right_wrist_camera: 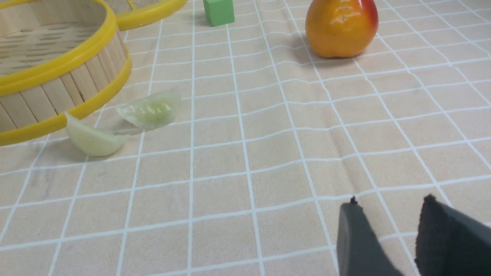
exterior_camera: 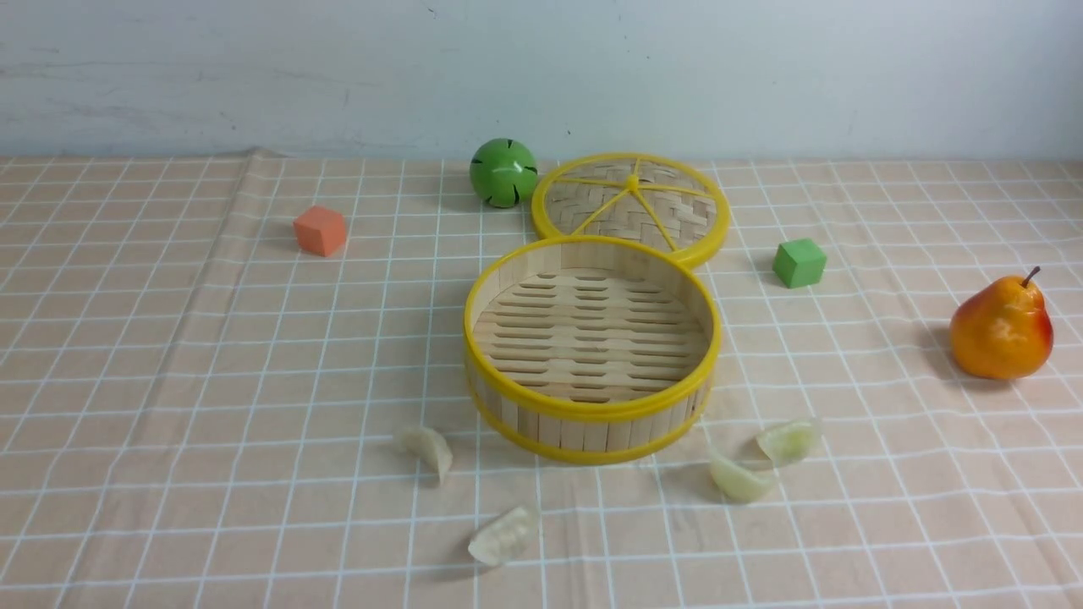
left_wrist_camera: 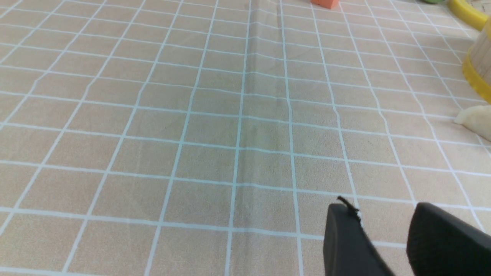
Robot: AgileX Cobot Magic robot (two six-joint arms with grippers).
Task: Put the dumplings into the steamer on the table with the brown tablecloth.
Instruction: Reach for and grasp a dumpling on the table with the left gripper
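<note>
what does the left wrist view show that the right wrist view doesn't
Only the left wrist view: the orange cube, one whitish crescent dumpling at the frame edge, and the left gripper, open and empty.
Only the right wrist view: the orange-red pear, the green cube, a pale-green dumpling, a whiter dumpling, and the right gripper, open and empty.
Both: the round bamboo steamer, the yellow-rimmed woven lid, and the gridded brown tablecloth.
</note>
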